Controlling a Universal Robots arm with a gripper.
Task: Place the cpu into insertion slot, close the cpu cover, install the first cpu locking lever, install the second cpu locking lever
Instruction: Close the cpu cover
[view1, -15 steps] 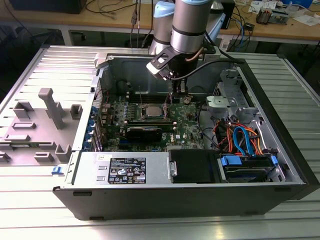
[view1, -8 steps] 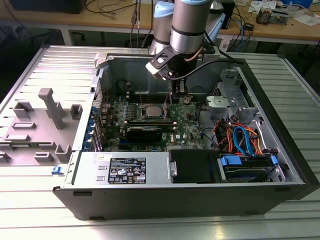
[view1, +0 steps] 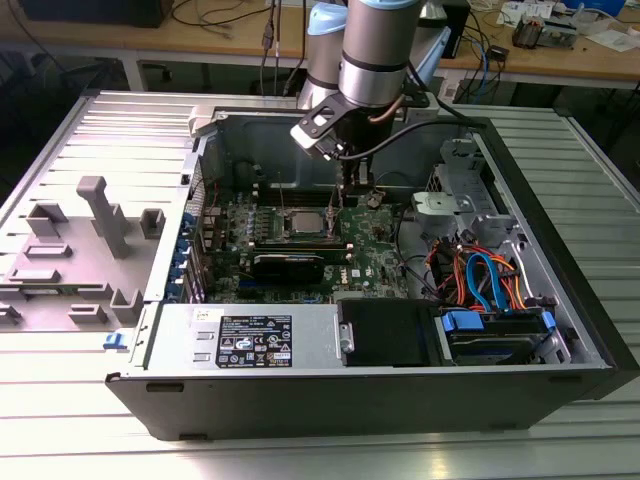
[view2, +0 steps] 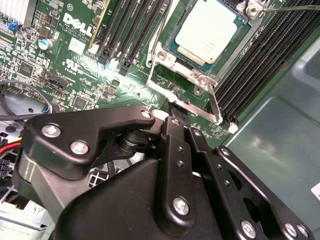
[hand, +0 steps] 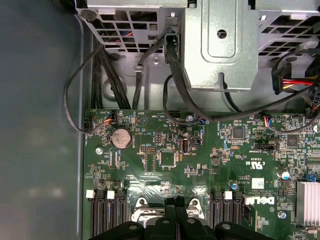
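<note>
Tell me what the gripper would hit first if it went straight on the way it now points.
Most likely the silver metal frame just beyond the gripper, beside the seated cpu. How much gap remains between them is unclear.

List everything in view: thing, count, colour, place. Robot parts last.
computer case: one, black, open on the table.
motherboard: one, green, inside the case.
cpu: one, silver top, in the insertion slot.
cpu cover: one, silver, beside the cpu, not over it.
memory slots: several, black, flanking the cpu.
power supply: one, silver, case's near side.
cables: several, blue and orange, exterior view's right.
fixtures: several, grey, exterior view's left.
arm: one, grey, above the case.
gripper: one, black, at the cpu cover's edge.
</note>
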